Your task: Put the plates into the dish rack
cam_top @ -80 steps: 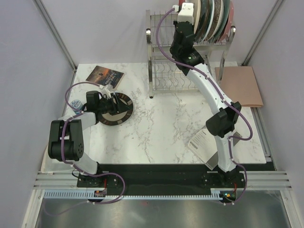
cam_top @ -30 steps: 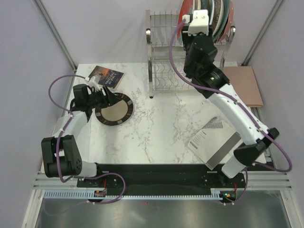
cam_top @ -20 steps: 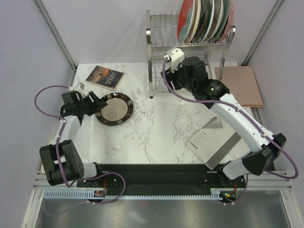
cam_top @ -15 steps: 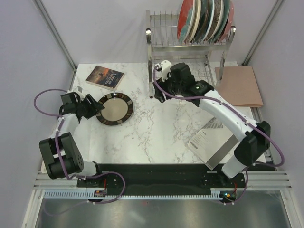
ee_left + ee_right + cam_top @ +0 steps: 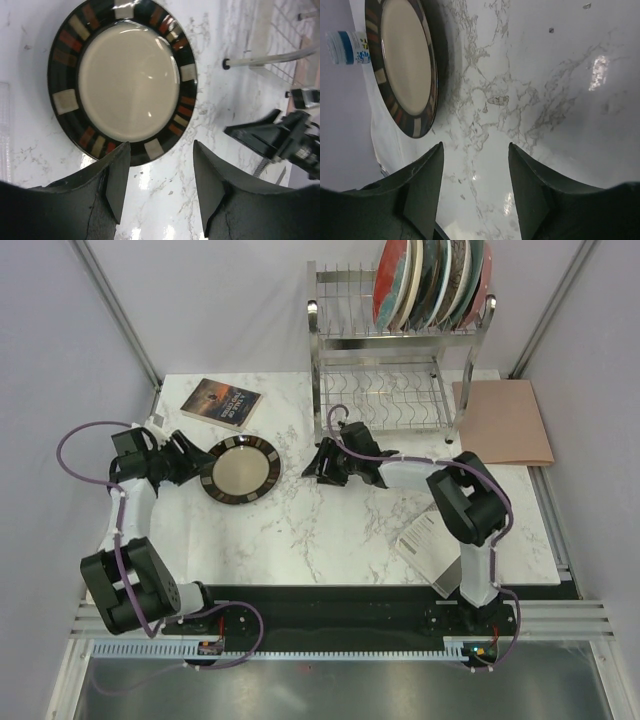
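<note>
Dark brown plate (image 5: 240, 470) with the patterned rim and cream centre lies flat on the worktop (image 5: 340, 530), left of middle, well apart from the dish rack (image 5: 340, 335). The rack stands at the far edge. Its top tier holds several other plates (image 5: 430, 280) upright on edge, packed at the right end, with the red one with teal (image 5: 390, 285) leftmost.

Left fingers (image 5: 116, 182) are spread wide with nothing between them. They sit at the plate's left side, aimed at it. In the left wrist view one tip overlaps the plate's rim, but contact cannot be told.

Right fingers (image 5: 422, 192) are also wide open and empty. They are low over the worktop, between the plate and the rack's front left leg, pointing toward the plate. There is bare marble between the tips and the plate, so no touch. The right arm is folded low, its forearm lying across the middle of the worktop.

Small blue-white cup (image 5: 346, 47) shows beyond the plate in the right wrist view, at the worktop's edge. Dark booklet (image 5: 222, 402) lies flat, far left, near the plate but apart from it. Tan folder (image 5: 505, 420) lies flat just right of the rack. A printed leaflet (image 5: 425, 535) is beside the right arm's base.
</note>
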